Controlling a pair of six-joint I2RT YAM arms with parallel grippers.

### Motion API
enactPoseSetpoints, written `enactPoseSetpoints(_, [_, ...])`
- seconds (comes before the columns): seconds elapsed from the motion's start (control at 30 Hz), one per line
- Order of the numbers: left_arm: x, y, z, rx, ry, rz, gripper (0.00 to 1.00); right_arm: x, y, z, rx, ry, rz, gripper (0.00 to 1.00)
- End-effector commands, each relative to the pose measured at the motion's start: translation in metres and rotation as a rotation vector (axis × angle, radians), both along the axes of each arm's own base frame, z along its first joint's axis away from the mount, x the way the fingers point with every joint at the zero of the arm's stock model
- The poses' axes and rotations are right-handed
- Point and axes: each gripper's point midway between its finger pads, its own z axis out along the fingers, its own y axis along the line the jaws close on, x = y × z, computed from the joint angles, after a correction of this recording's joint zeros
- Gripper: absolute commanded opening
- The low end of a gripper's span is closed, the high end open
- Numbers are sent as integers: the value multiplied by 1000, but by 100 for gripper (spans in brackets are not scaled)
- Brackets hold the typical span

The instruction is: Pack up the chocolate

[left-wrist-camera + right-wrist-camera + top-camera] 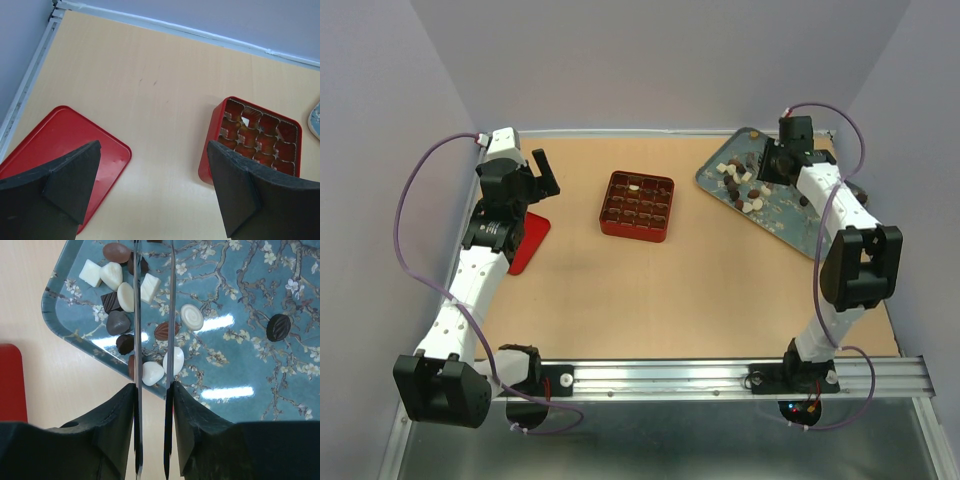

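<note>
Chocolate pieces (742,185), dark brown, reddish brown and cream white, lie in a loose heap on the near-left part of a blue flowered tray (790,215) at the far right of the table (720,300) in the top view. The right gripper (770,165) hangs over this heap. A red gridded box (637,205) stands in the middle of the table, and one pale piece sits in a cell of its rear row. The left gripper (542,172) is at the far left, above a flat red lid (530,243). From the left wrist, the two black fingers (75,175) stand wide apart with nothing between them; under them are the lid on the left and the box on the right, well apart. From the right wrist, the fingers (120,425) are pressed from both sides on metal tongs (170,315), whose two thin blades run out over the tray with a narrow gap between them. A cream white piece (151,373) lies between the blades, and other pieces lie just beside them. One dark round piece (278,327) lies alone further right on the tray.
</note>
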Motion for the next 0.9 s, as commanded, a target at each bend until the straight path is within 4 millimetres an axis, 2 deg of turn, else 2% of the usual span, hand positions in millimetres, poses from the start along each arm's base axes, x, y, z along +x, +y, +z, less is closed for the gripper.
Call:
enactPoseSetpoints(0.0, [1, 1, 40, 5, -101, 5, 99, 25, -6, 33, -10, -115, -23, 41])
enactPoseSetpoints(0.57, [1, 1, 38, 6, -94, 3, 99, 49, -2, 18, 18, -120, -17, 39])
enactPoseSetpoints(0.73, [1, 1, 40, 8, -99, 5, 99, 50, -3, 13, 20, -109, -25, 35])
enactPoseSetpoints(0.87, [0, 2, 41, 6, -100, 5, 99, 51, -5, 8, 9, -101, -24, 26])
